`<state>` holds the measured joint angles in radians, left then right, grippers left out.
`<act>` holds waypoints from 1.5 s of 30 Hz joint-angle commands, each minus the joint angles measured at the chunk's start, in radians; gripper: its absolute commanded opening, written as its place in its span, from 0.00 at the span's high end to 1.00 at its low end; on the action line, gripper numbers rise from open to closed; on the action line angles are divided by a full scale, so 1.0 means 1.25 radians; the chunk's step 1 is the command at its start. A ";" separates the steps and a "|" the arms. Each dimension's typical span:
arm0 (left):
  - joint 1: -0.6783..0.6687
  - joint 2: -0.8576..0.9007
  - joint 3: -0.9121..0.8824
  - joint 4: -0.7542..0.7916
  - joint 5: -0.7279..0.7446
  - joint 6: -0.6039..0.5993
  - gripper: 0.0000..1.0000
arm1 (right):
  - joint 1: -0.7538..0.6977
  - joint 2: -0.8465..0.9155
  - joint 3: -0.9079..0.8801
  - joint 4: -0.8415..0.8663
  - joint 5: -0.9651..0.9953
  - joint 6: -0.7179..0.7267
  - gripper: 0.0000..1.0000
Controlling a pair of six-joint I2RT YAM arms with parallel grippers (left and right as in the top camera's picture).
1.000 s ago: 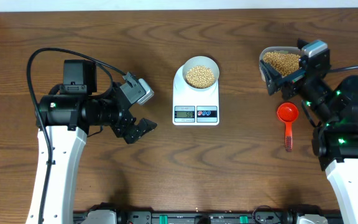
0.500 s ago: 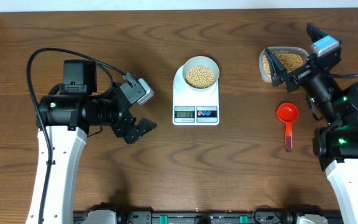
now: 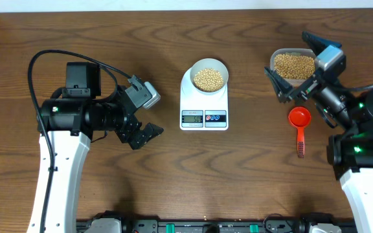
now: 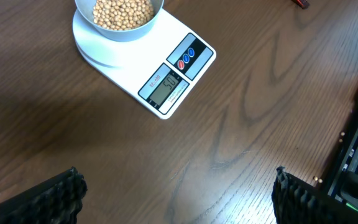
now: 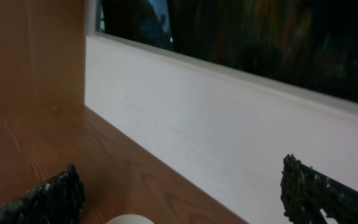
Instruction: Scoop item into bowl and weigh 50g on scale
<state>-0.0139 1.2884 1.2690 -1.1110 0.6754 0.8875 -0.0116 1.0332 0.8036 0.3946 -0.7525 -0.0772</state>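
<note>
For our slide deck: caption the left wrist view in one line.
Bowl of beans on the scale, framed by the open left gripper.

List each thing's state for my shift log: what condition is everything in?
Bowl: on scale, full of beans.
Scale: on, display lit.
Tub: open, holds beans.
Scoop: empty, lying on table.
Left fingers: open, empty.
Right fingers: open, empty.

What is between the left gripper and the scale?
Nothing. In the overhead view, only bare table lies between the open left gripper and the scale.
</note>
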 commanded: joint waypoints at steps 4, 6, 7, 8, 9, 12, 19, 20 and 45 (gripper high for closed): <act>0.003 -0.001 0.012 -0.002 0.010 -0.002 0.02 | 0.011 -0.093 0.009 -0.047 -0.025 0.001 0.01; 0.003 -0.001 0.012 -0.002 0.010 -0.002 0.02 | 0.011 -0.122 0.009 -0.064 -0.013 0.001 0.01; 0.003 -0.001 0.012 -0.002 0.010 -0.002 0.02 | 0.011 -0.134 0.009 -0.071 -0.010 0.001 0.01; 0.003 -0.001 0.012 -0.002 0.010 -0.002 0.02 | 0.011 -0.155 0.009 -0.081 -0.007 0.001 0.01; 0.003 -0.001 0.012 -0.002 0.010 -0.002 0.02 | 0.011 -0.170 0.009 -0.089 -0.007 0.001 0.01; 0.003 -0.001 0.012 -0.002 0.010 -0.002 0.02 | 0.011 -0.218 0.009 -0.119 -0.005 0.000 0.01; 0.003 -0.001 0.012 -0.002 0.010 -0.002 0.02 | 0.011 -0.343 -0.002 -0.174 0.017 0.000 0.01; 0.003 -0.001 0.012 -0.002 0.010 -0.002 0.02 | 0.011 -0.357 -0.003 -0.184 0.018 0.000 0.01; 0.003 -0.001 0.012 -0.002 0.010 -0.002 0.02 | 0.011 -0.445 -0.013 -0.449 0.089 0.000 0.01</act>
<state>-0.0139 1.2884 1.2690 -1.1110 0.6758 0.8875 -0.0116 0.4965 0.8009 -0.1574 -0.6895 -0.0776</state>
